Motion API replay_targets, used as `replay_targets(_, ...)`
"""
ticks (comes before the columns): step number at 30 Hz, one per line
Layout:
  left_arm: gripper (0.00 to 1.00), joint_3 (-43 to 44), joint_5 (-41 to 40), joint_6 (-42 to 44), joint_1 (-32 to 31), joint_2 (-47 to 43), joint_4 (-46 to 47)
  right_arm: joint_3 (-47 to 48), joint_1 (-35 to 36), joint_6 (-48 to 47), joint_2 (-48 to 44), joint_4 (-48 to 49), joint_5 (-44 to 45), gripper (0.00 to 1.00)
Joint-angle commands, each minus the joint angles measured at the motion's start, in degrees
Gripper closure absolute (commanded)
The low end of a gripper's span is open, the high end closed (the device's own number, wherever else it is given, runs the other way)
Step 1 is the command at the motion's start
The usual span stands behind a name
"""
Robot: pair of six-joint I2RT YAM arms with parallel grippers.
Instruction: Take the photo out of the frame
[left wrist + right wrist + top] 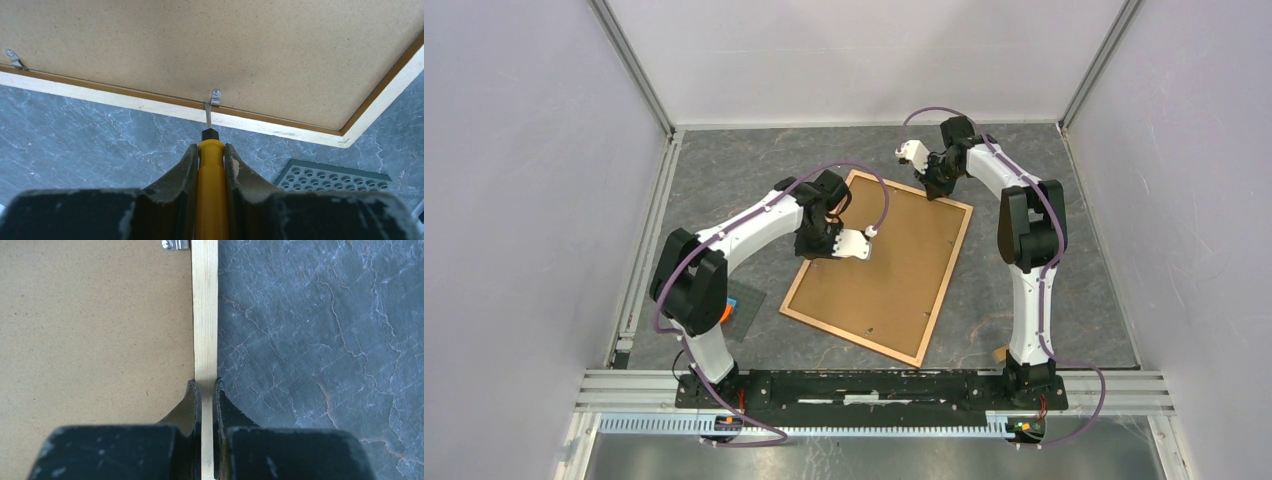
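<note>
— Where is the screwdriver?

— The yellow-handled screwdriver (211, 170) is pinched tight in the left gripper (211, 150). Its blade tip meets a small metal clip (215, 96) on one long side of the frame (150, 106).

— And the other arm?

— The right gripper (205, 385) is squeezed onto the frame's pale wooden edge at the far side, which I take to be steadying it.

— So how far along is it?

— Early, I'd say. The frame lies face down on the table (325, 340), and the brown board (200, 45) still sits inside it. The clips I can see look unturned, though that is hard to tell.

— The photo?

— Not visible. Presumably it is under the board, inside the frame. What's left is to turn the clips, lift the board and take out the print.

— Anything nearby?

— A grey plate (330, 177) just off the frame's near corner.
</note>
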Motion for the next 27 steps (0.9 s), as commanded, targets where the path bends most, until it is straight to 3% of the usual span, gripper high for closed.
replay_targets(1, 0.98, -1.57, 7.02, -1.01, -1.15, -1.25, -8.05, -1.71, 0.03, 1.34, 3.79, 3.09, 2.91, 1.00)
replay_targets(20, 0.98, -5.40, 11.53, -1.04, -3.79, -2.81, -9.69, -2.73, 0.09, 3.74, 3.94, 4.59, 4.34, 1.00)
replay_targets(27, 0.98, -5.19, 14.04, -6.04, -3.79, -2.31, -6.68, -2.80, 0.10, 4.11, 4.02, 4.48, 3.88, 1.00)
